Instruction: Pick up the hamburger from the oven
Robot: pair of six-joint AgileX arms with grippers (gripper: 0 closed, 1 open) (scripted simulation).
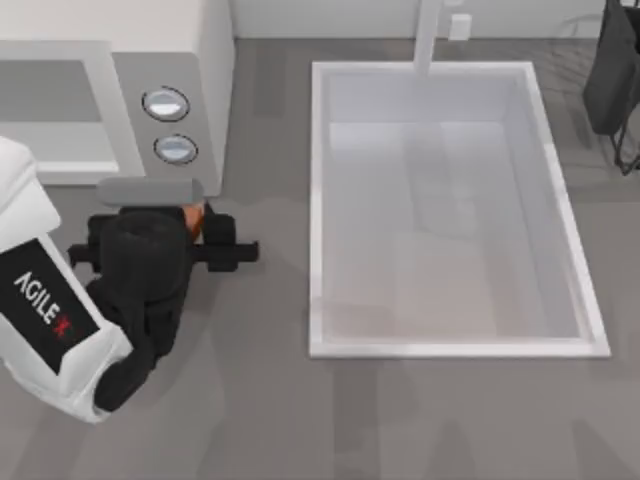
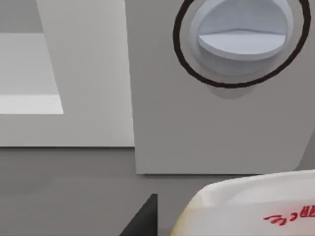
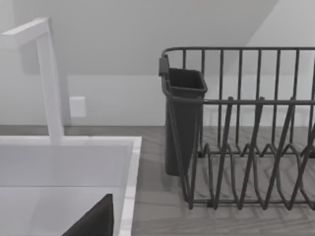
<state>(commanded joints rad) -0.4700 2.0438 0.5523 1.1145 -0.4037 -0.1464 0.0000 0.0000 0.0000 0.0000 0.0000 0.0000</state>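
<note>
Hovering beside the oven (image 1: 110,90), left claw (image 1: 200,222) faces its knob (image 2: 241,39).

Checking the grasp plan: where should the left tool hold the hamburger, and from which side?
Probably across the hamburger's rounded sides, at mid-height. It sits at the left tool, in front of the oven's knob panel, so come from above or the open table side; the oven blocks the far side.
</note>
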